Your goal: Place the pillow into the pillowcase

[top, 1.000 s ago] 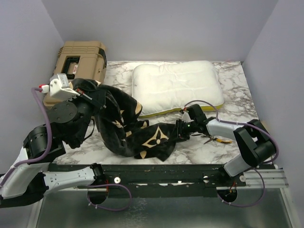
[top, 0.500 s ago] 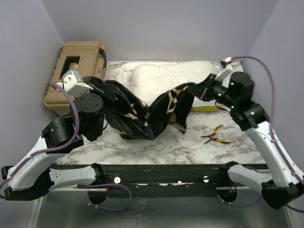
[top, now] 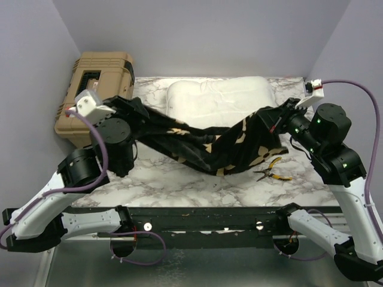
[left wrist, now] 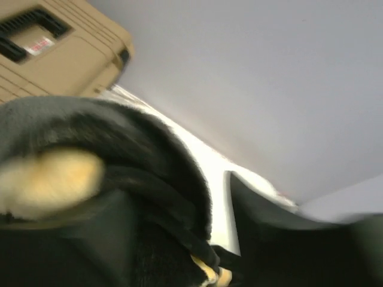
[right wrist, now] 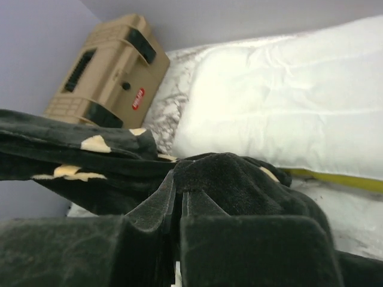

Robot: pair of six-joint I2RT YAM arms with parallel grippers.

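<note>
Pillowcase [top: 209,146]: off the worktop [top: 179,182] at both ends, strung left to right between my two claws, sagging in the middle. Lowest fold hangs at or just above the marble; can't tell if it touches. Black plush, tan flower prints showing.

Left claw [top: 128,110]: opening, letting go of the pillowcase's left end, raised just near-right of the toolbox [top: 99,75]. Left wrist view is blurred, with fabric bunched over the fingers, but the fingers show apart.

Right claw [top: 278,119]: holding the right end, raised over the pillow's right near corner. In the right wrist view the fingers [right wrist: 251,251] are nearly together, with only a thin slit between them and plush bunched right at the tips.

Pillow [top: 215,98]: flat on the far half of the worktop, long side running left-right, not in the pillowcase. The stretched fabric crosses over its near edge and hides part of it. The yellow edge band [right wrist: 335,179] shows in the right wrist view.

Toolbox: tan, far-left corner, lid closed, just left of the pillow.

Pliers [top: 272,170]: yellow handles, lying on the worktop near-right, just below the pillowcase's right end and apart from both claws.
</note>
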